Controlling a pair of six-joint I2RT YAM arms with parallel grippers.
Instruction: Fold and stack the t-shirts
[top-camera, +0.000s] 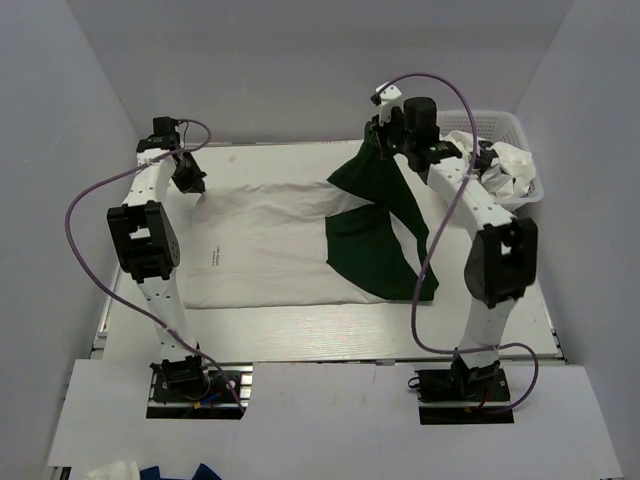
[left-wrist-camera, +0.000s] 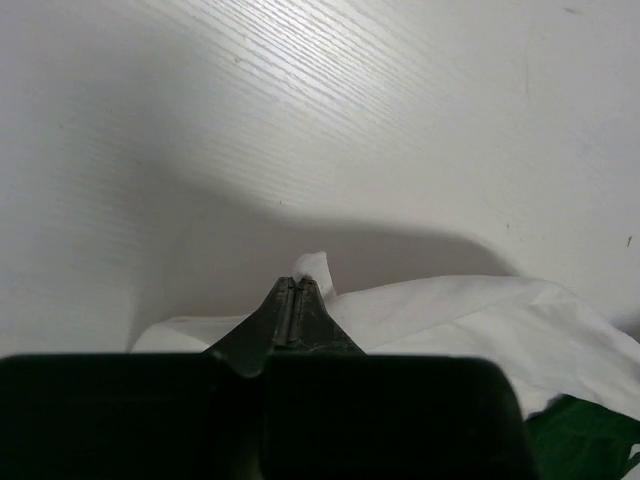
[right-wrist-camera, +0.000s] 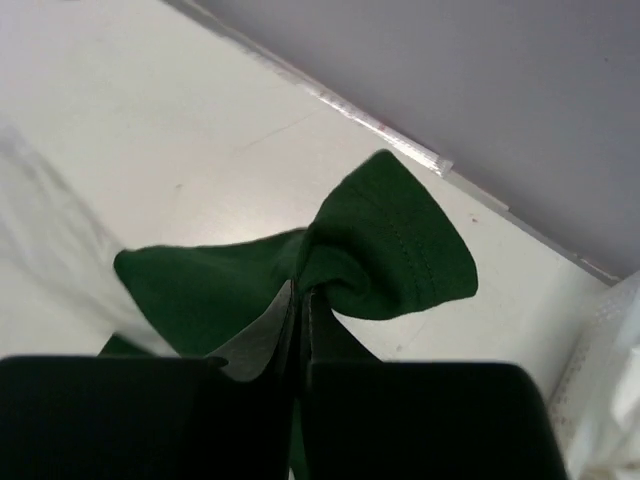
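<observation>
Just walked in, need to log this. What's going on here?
Two robot arms are working on t-shirts. The left hand is shut on a far corner of the white t-shirt spread on the table. The right hand pinches a dark green sleeve of the same t-shirt, holding one end up. More white cloth sits in the basket.

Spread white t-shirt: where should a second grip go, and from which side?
Take the white t-shirt by its near-left corner, from the left: flat and uncovered there, while its dark green sleeves are at the right end and the left hand pinches the far-left corner.
</observation>
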